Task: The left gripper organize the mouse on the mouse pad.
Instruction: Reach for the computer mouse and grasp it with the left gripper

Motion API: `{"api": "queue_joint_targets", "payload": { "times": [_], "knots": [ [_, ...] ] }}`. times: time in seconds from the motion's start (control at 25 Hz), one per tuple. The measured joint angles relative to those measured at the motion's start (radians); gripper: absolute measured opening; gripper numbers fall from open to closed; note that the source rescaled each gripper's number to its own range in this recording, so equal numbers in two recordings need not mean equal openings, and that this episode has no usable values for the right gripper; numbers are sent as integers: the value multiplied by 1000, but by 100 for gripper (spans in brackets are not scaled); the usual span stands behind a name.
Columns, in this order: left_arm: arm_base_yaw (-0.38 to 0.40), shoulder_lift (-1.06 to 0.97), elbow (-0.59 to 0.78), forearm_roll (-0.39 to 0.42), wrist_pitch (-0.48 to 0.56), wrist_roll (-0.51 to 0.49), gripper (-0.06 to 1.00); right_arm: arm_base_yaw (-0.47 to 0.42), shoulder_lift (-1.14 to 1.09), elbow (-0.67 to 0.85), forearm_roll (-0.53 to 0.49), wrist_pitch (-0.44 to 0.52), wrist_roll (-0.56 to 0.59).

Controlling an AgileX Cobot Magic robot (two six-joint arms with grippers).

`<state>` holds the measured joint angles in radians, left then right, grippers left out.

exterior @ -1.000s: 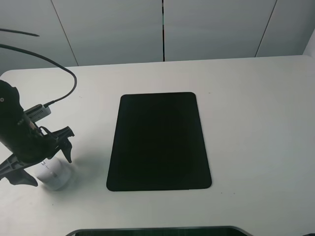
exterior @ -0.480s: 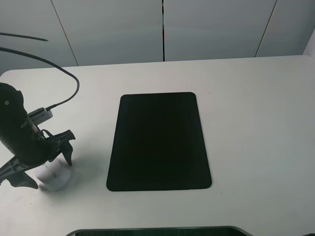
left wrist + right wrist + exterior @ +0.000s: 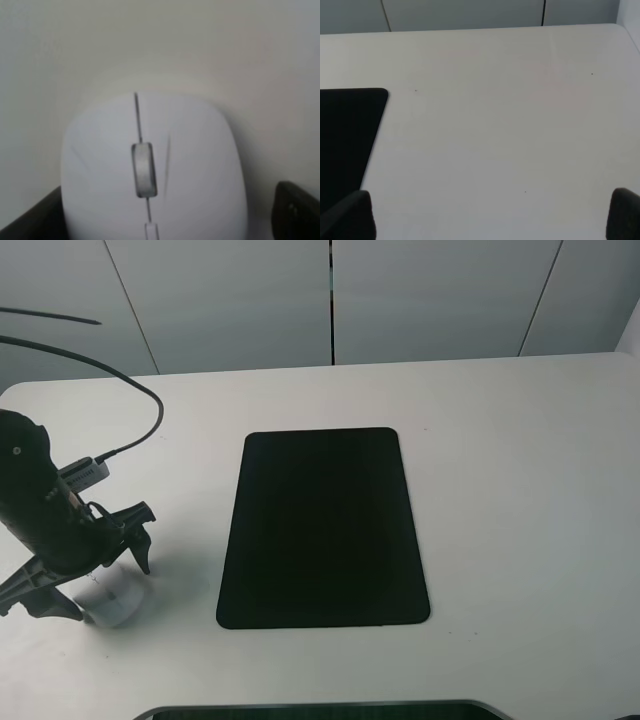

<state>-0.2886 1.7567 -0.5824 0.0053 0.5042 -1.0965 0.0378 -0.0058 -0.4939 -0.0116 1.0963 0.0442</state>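
Observation:
The white mouse [image 3: 117, 600] lies on the table to the left of the black mouse pad [image 3: 322, 528], partly hidden under my left gripper [image 3: 90, 575]. In the left wrist view the mouse [image 3: 155, 165] fills the frame, grey scroll wheel up. My left gripper [image 3: 165, 217] stands open astride it, one dark finger [image 3: 35, 220] at each side, with a gap showing at the far finger. My right gripper [image 3: 485, 215] is open with only bare table between its fingers [image 3: 625, 212]. A corner of the mouse pad [image 3: 345, 135] shows in that view.
The white table [image 3: 520, 490] stretches wide to the right of the pad. Grey wall panels [image 3: 330, 300] stand behind its back edge. A black cable [image 3: 120, 375] arcs above the left arm. A dark edge [image 3: 320, 710] runs along the front.
My left arm has come down slightly over the mouse, covering more of it. Its jaws have stayed open. The mouse and pad have not moved.

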Motion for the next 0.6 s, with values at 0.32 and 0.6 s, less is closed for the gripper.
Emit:
{"api": "queue_joint_targets", "payload": {
  "times": [0.32, 0.6],
  "knots": [
    [0, 0, 0, 0, 0, 0, 36, 0, 0, 0, 0, 0, 0],
    [0, 0, 0, -5, 0, 0, 5, 0, 0, 0, 0, 0, 0]
  ]
}}
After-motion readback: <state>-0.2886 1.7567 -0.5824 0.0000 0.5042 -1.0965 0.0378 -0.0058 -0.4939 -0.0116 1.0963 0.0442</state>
